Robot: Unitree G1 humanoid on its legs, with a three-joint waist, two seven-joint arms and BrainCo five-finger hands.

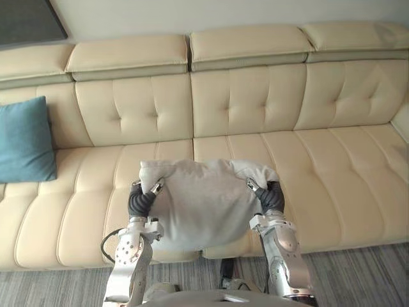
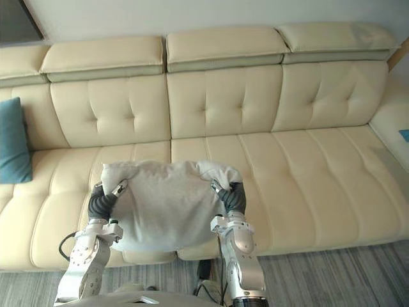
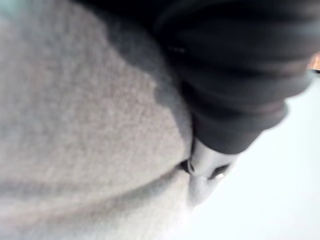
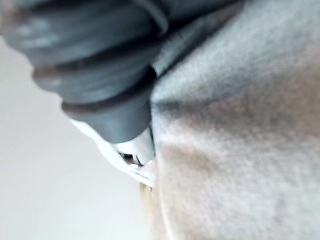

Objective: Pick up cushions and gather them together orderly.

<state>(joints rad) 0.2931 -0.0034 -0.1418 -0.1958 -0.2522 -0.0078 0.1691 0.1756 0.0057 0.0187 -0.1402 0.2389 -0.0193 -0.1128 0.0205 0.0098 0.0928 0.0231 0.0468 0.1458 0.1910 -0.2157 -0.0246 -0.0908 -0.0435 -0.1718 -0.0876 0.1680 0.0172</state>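
The grey cushion [image 1: 204, 208], judged soft and light, is held before the sofa [image 1: 332, 173], pinched at its upper corners by the left hand [image 1: 140, 201] and right hand [image 1: 273, 197], well apart from the teal cushion [image 1: 24, 141].

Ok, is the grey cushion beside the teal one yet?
No, the left robot hand and right robot hand hold the grey cushion over the sofa's middle, far from the teal cushion at its left end.
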